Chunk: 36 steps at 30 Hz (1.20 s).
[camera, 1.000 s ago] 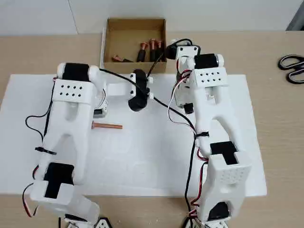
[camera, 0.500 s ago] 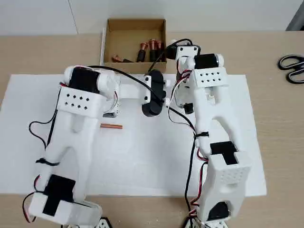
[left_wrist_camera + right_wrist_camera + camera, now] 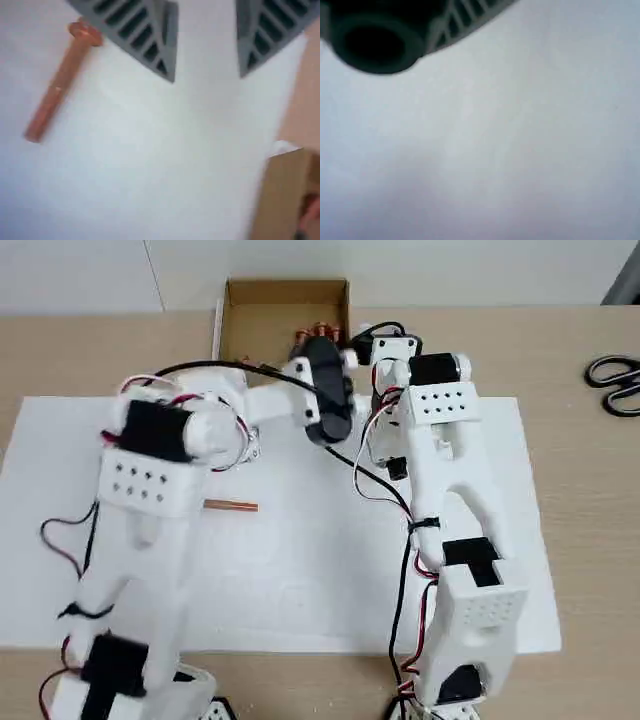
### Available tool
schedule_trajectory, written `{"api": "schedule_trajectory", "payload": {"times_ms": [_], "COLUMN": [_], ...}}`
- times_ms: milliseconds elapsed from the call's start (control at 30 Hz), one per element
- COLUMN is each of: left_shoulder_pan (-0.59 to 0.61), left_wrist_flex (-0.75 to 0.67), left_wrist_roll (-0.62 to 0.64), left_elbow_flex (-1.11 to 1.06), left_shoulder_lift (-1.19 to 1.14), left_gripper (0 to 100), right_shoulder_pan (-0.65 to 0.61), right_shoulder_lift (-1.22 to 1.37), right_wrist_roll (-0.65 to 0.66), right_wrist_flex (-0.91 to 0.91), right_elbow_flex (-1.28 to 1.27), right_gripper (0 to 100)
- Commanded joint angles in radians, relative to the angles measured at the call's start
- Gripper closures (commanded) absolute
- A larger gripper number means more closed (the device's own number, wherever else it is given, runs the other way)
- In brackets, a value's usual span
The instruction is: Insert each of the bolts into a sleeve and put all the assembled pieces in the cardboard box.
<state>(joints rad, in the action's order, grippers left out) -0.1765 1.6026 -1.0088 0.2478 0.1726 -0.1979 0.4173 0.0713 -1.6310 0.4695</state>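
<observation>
My left end effector hangs with its fingers spread wide and nothing between them. It is over the white sheet on the bench, close to the near wall of the cardboard box. The loose copper bolt lies flat on the sheet, well apart from the box and off to one side of those open fingers. I judge it light, rigid and smooth, with a round shank likely to roll or squirt out of a sloppy pinch. So I would straddle the shank crosswise, close to the head, and leave the plain end free for the sleeve. That dark sleeve sits end-on against a ribbed finger of my right end effector. I take it as pinched there, above the sheet. Assembled pieces already rest in the box by its near wall.
</observation>
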Motion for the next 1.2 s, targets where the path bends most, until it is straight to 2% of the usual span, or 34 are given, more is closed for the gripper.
{"api": "schedule_trajectory", "payload": {"times_ms": [0, 100, 167, 333, 533, 633, 733, 833, 1000, 1167], "left_shoulder_pan": [0.049, 0.101, 0.135, 0.193, 0.244, 0.267, 0.269, 0.262, 0.299, 0.295], "left_wrist_flex": [-0.041, -0.041, -0.035, 0.0, 0.117, 0.133, 0.124, 0.049, -0.127, -0.31], "left_wrist_roll": [0.066, 0.155, 0.264, 0.723, 1.243, 1.439, 1.539, 1.697, 2.088, 2.163], "left_elbow_flex": [0.042, 0.044, 0.044, 0.039, 0.038, 0.028, -0.045, -0.202, -0.522, -0.676], "left_shoulder_lift": [0.083, 0.12, 0.163, 0.262, 0.272, 0.272, 0.264, 0.264, 0.264, 0.264], "left_gripper": [92, 92, 92, 92, 88, 87, 87, 87, 87, 87], "right_shoulder_pan": [-0.005, -0.005, -0.005, -0.005, -0.007, -0.007, -0.007, -0.007, -0.008, -0.008], "right_shoulder_lift": [-0.068, -0.068, -0.071, -0.073, -0.073, -0.073, -0.074, -0.074, -0.074, -0.074], "right_wrist_roll": [-0.003, -0.002, -0.002, -0.002, -0.002, -0.003, -0.003, -0.005, -0.005, -0.005], "right_wrist_flex": [0.005, 0.005, 0.005, 0.005, 0.005, 0.005, 0.005, 0.005, 0.004, 0.004], "right_elbow_flex": [0.008, 0.008, 0.008, 0.008, 0.008, 0.008, 0.008, 0.008, 0.008, 0.008], "right_gripper": [97.8, 97.8, 97.8, 97.8, 97.8, 97.8, 97.8, 97.8, 97.8, 97.8]}}
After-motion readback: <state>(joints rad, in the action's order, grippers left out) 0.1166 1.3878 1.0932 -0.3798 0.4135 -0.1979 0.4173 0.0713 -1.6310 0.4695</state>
